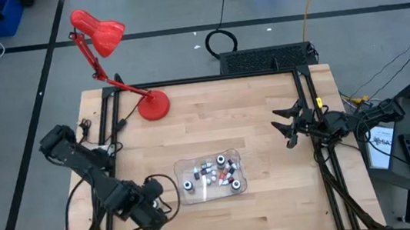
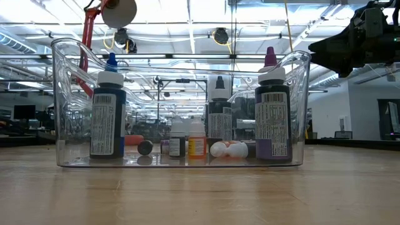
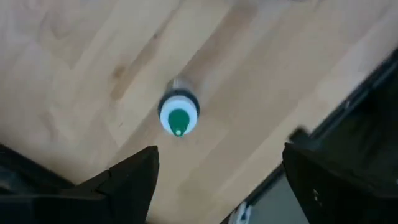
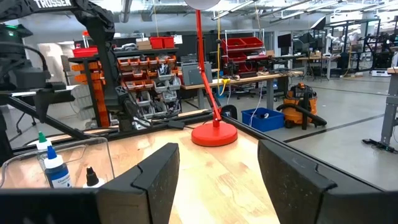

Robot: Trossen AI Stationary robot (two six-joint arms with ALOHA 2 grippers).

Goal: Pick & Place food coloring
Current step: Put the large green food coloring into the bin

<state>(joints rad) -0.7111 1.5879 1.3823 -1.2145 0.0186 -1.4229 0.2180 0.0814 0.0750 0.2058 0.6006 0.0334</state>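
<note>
Here is the wooden surface [image 1: 260,124], with the red desk lamp [image 1: 118,63] planted by its far left corner, base on the wood and shade leaning out past the edge. Near the middle of the near edge sits the clear plastic tray [image 1: 191,194], and the food coloring bottles [image 1: 216,174] are clustered inside it. From the low view, three tall dark bottles stand upright in the tray: a blue-tipped one [image 2: 108,109] at its left end, a black-tipped one [image 2: 219,115] toward the back, a purple-tipped one [image 2: 271,112] at its right end. Between them sit small bottles, some upright, and one white bottle [image 2: 228,149] lying on its side.

Down at the near left corner, just left of the tray, the left gripper [image 3: 217,177] hangs above the wood with its jaws spread wide and nothing between them. Right below it, standing upright on the bare surface outside the tray, is a single green-tipped bottle [image 3: 179,116] with a white cap.

Over at the right edge, the right gripper [image 1: 290,125] hovers with its fingers well apart and empty.
</note>
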